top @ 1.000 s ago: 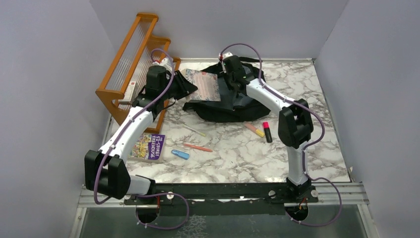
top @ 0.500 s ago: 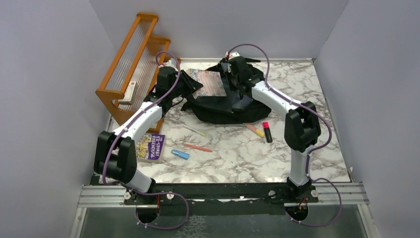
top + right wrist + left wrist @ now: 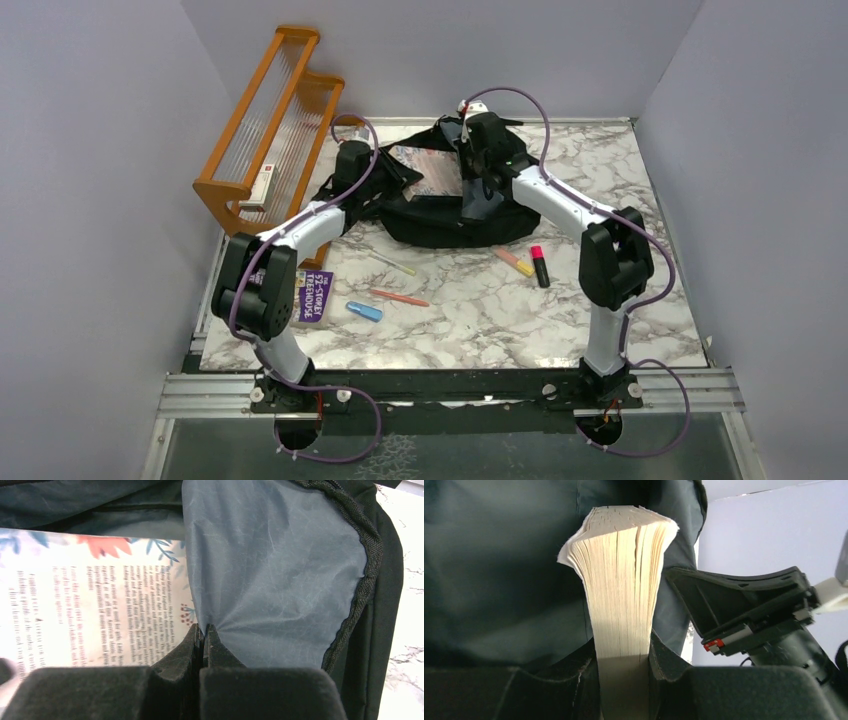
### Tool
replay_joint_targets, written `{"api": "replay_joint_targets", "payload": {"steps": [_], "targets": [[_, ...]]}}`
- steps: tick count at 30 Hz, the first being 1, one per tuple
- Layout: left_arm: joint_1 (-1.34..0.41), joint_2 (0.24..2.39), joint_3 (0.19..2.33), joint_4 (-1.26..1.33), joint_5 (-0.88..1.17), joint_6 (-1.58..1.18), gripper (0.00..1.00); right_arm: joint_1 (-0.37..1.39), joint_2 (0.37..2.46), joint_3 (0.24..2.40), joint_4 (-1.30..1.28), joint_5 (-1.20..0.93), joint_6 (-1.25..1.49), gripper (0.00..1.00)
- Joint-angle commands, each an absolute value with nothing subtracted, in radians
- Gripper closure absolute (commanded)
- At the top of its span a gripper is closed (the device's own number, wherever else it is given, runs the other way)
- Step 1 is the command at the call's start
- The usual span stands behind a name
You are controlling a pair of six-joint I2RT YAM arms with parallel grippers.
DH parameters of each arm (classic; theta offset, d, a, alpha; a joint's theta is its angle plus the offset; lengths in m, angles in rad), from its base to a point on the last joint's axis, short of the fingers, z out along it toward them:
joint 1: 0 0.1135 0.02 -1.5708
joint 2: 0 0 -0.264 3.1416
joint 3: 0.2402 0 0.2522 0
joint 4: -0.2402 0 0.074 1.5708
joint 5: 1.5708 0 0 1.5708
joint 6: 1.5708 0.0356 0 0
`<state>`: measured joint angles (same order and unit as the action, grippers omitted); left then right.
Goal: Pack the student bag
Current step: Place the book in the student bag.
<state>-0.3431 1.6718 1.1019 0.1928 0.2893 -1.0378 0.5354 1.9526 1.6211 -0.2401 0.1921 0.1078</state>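
The student bag [image 3: 440, 220] is a black backpack lying at the back middle of the table, its mouth held open. My right gripper [image 3: 478, 170] is shut on the bag's grey lining flap [image 3: 270, 570] and lifts it. My left gripper [image 3: 405, 172] is shut on a thick paperback book [image 3: 432, 168], pinching its page block [image 3: 621, 605]. The book's far end sits inside the bag's opening, under the raised flap. Its printed back cover [image 3: 90, 605] shows in the right wrist view, beside the lining.
An orange wooden rack [image 3: 265, 135] stands at the back left. On the marble table lie a purple book [image 3: 305, 295], a blue eraser [image 3: 364, 311], an orange pen [image 3: 400, 298], a yellow pencil [image 3: 392, 263], and two highlighters [image 3: 527, 263].
My left arm has stretched toward the bag and carried the book from beside the rack into the bag's mouth. My right gripper has kept the flap raised, shifting slightly up.
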Motion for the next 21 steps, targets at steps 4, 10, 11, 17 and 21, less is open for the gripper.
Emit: {"api": "replay_joint_targets", "payload": {"steps": [4, 10, 11, 17, 21], "targets": [[-0.365, 1.782, 1.192, 0.449, 0.395, -1.127, 1.00, 0.534, 1.864, 1.609, -0.102, 0.115, 0.130, 1.00], [-0.406, 1.896, 1.243, 0.573, 0.414, -1.172, 1.00, 0.532, 1.866, 1.606, -0.098, 0.085, 0.149, 0.99], [-0.411, 1.915, 1.258, 0.588, 0.414, -1.178, 1.00, 0.532, 1.867, 1.603, -0.095, 0.083, 0.150, 0.99], [-0.427, 2.028, 1.323, 0.651, 0.407, -1.201, 1.00, 0.532, 1.875, 1.609, -0.100, 0.077, 0.152, 0.99], [-0.439, 2.114, 1.383, 0.685, 0.409, -1.197, 1.00, 0.529, 1.887, 1.613, -0.102, 0.072, 0.155, 0.99]]}}
